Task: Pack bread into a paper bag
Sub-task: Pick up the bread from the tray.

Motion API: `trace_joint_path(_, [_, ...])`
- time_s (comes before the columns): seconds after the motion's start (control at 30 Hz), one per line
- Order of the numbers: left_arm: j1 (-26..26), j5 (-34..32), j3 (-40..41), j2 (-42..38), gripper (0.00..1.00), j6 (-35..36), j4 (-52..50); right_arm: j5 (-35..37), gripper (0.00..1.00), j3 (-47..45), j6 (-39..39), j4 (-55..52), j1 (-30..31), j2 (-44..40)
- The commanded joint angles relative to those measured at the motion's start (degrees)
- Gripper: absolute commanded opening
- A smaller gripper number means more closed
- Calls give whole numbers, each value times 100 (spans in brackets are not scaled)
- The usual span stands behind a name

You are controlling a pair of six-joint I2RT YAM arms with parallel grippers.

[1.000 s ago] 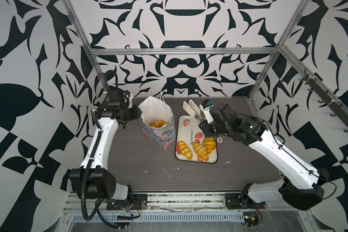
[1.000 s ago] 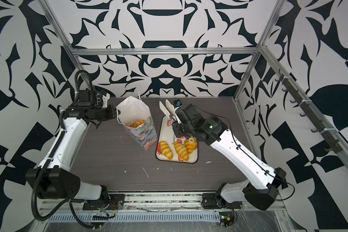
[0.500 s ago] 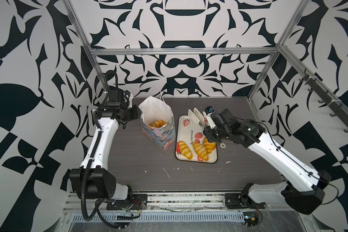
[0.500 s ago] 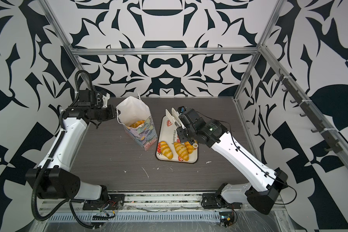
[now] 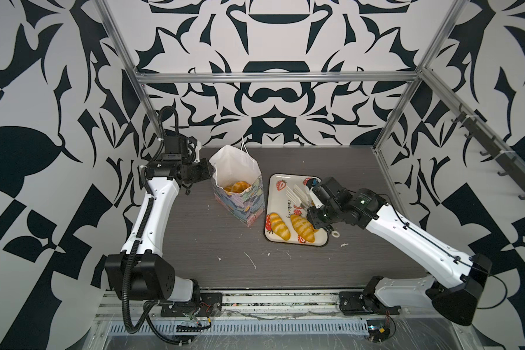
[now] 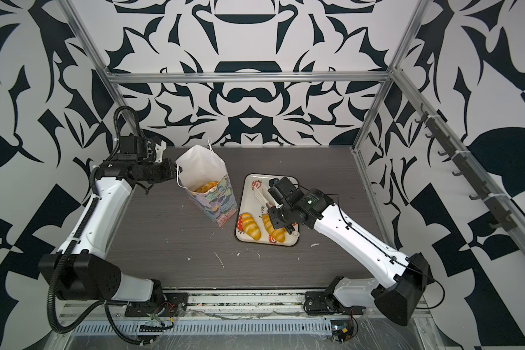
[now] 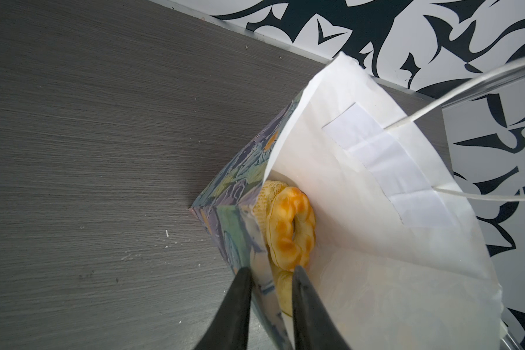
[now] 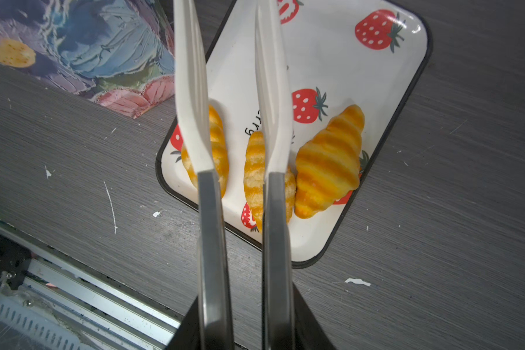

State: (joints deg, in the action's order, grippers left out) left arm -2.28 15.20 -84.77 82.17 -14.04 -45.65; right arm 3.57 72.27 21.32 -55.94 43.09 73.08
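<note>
The paper bag (image 5: pixel 245 203) (image 6: pixel 203 165) (image 8: pixel 88 54) stands open at the back left. Bread (image 5: pixel 238 186) (image 6: pixel 206 187) lies inside it, with a ring bun (image 7: pixel 290 233) on top. My left gripper (image 5: pixel 209 175) (image 6: pixel 175 172) (image 7: pixel 270 269) is shut on the bag's (image 7: pixel 346 212) rim, one finger inside and one outside. My right gripper (image 5: pixel 315 201) (image 6: pixel 281 201) (image 8: pixel 246 318) is shut on white-tipped tongs (image 5: pixel 296 194) (image 6: pixel 262 194) (image 8: pixel 212 212). The tongs hang open and empty over the tray. Three croissants (image 8: pixel 328 163) (image 8: pixel 255 181) (image 8: pixel 217 145) lie there; both top views show two (image 5: pixel 279 225) (image 5: pixel 303 228) (image 6: pixel 250 226) (image 6: pixel 274 228).
The cream strawberry tray (image 5: pixel 291 178) (image 6: pixel 252 197) (image 8: pixel 331 45) sits just right of the bag. White scraps (image 5: pixel 250 260) (image 5: pixel 343 244) dot the dark table. Metal frame posts stand at the back corners and a rail (image 5: pixel 255 300) runs along the front edge.
My right arm has come down and forward with the tongs, from above the tray's back end to low over its middle. The left arm and the bag have not moved.
</note>
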Motion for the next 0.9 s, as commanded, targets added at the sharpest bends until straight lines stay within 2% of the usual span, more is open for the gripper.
trace_joint_path(0.0, [-26, -5, 84, -140, 27, 11, -133, -165, 38, -60, 133, 150, -19, -208])
trace_joint_path(0.3, [-73, -9, 75, -136, 27, 4, -137, -416, 39, -550, 118, 274, -20, -59])
trace_joint_path(0.87, [-114, -35, 24, -34, 27, 25, -146, -736, 42, -741, 77, 614, 203, 557])
